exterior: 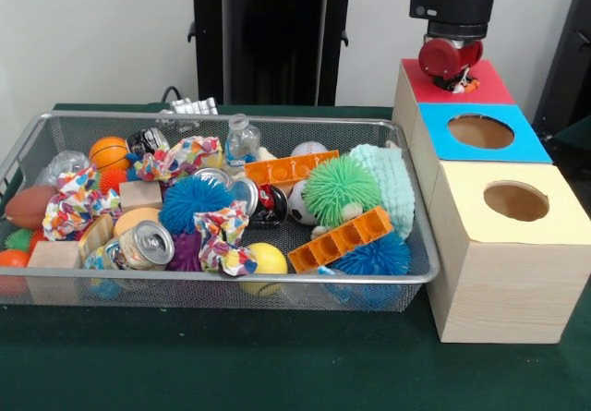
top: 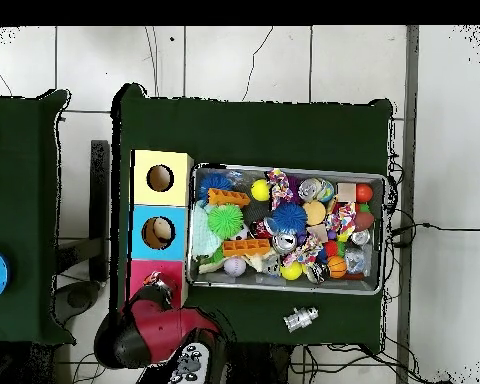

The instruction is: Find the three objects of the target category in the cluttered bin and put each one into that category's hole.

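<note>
The gripper [exterior: 455, 80] hangs directly over the red-topped box [exterior: 487, 88], right at its hole, with something small and orange showing at its tips; whether it is clamped on that piece cannot be told. The blue-topped box [exterior: 526, 139] and the yellow-topped box [exterior: 554, 215] stand beside it, holes uncovered. The wire-mesh bin [exterior: 417, 272] lies well apart from the gripper, crammed with spiky balls, cans, wooden blocks and orange bricks.
</note>
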`<control>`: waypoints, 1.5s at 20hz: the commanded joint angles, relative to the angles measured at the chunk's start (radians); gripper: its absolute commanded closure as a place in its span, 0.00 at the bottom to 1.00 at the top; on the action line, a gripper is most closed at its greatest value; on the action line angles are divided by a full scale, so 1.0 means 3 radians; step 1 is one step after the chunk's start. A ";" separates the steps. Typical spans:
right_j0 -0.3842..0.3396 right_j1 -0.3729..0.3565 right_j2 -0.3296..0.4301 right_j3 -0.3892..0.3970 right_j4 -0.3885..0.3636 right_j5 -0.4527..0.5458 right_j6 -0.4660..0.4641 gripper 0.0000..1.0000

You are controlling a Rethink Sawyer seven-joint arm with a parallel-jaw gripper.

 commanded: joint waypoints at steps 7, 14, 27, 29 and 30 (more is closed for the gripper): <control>-0.0177 0.0715 0.0151 -0.0537 0.0223 -0.0431 0.0946 1.00; -0.0007 0.0649 -0.0052 -0.0552 0.0352 -0.0086 0.0842 1.00; 0.0311 0.0608 -0.0413 -0.0790 0.0616 0.1171 0.0745 1.00; 0.0309 0.0581 -0.0409 -0.0802 0.0640 0.1270 0.0788 1.00; 0.0301 0.0575 -0.0405 -0.0810 0.0643 0.1303 0.0799 1.00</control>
